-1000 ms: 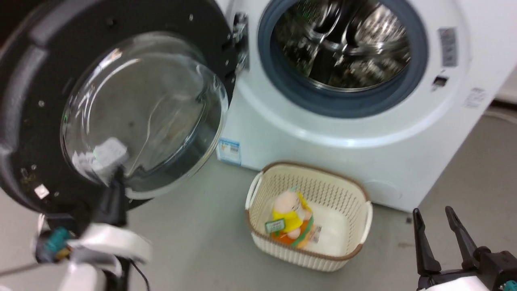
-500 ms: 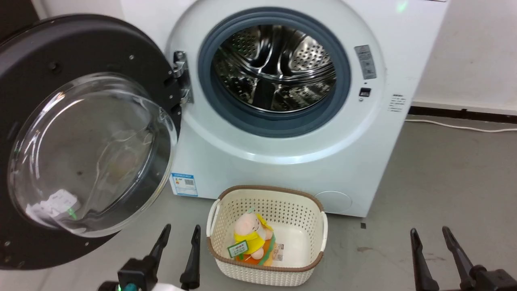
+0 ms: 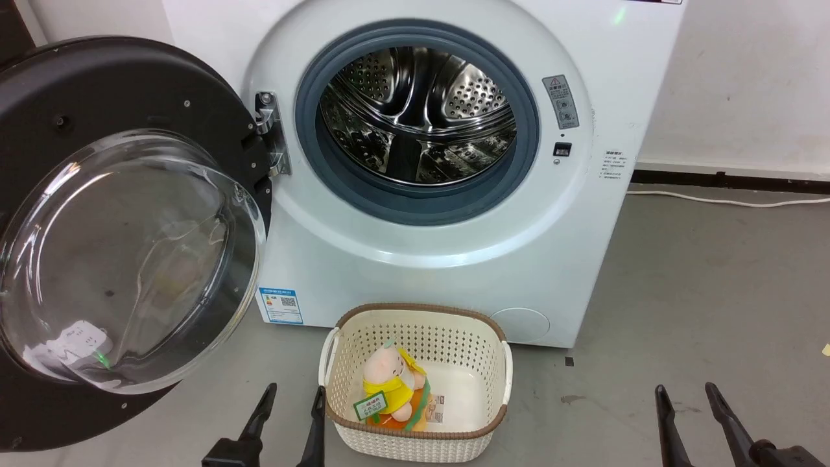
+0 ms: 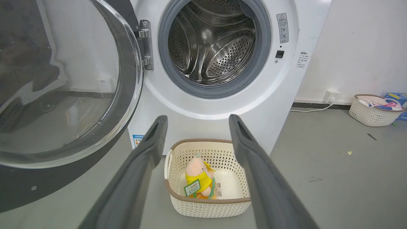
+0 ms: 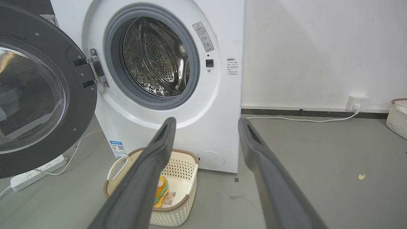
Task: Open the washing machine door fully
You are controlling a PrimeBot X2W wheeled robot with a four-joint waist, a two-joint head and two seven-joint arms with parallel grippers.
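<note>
Left tool (image 3: pixel 295 390) spread wide, empty, right tool (image 3: pixel 685 389) likewise, bases cut off, washing machine door (image 3: pixel 130 246) standing open, left edge cropped

Door (image 3: pixel 97 84): glossy black ring with small pale screw dots; clear glass bowl at centre, grey reflections.
Washer (image 3: pixel 454 272): plain white.
Gasket (image 3: pixel 415 209): blue-grey.
Drum (image 3: pixel 415 117): shiny steel, panels of small round holes.
Hinge (image 3: pixel 269 133): silver.
Sticker (image 3: pixel 281 305): blue border, white middle, dark print.
Basket (image 3: pixel 415 443): cream, rows of small holes, brown woven rim.
Toy (image 3: pixel 388 379): pink head, yellow top, orange base, green-edged tag.
Floor (image 3: pixel 681 292): plain grey, a few dark specks.
Wall (image 3: pixel 746 84): white.
Skirting (image 3: pixel 713 176): black.
Cable (image 3: pixel 713 200): white.
Left gripper (image 3: pixel 294 390): dark grey fingers.
Right gripper (image 3: pixel 685 389): same dark grey.
Far basket (image 4: pixel 372 116): white lattice, brown rim.
Box (image 4: pixel 397 95): blue.
</note>
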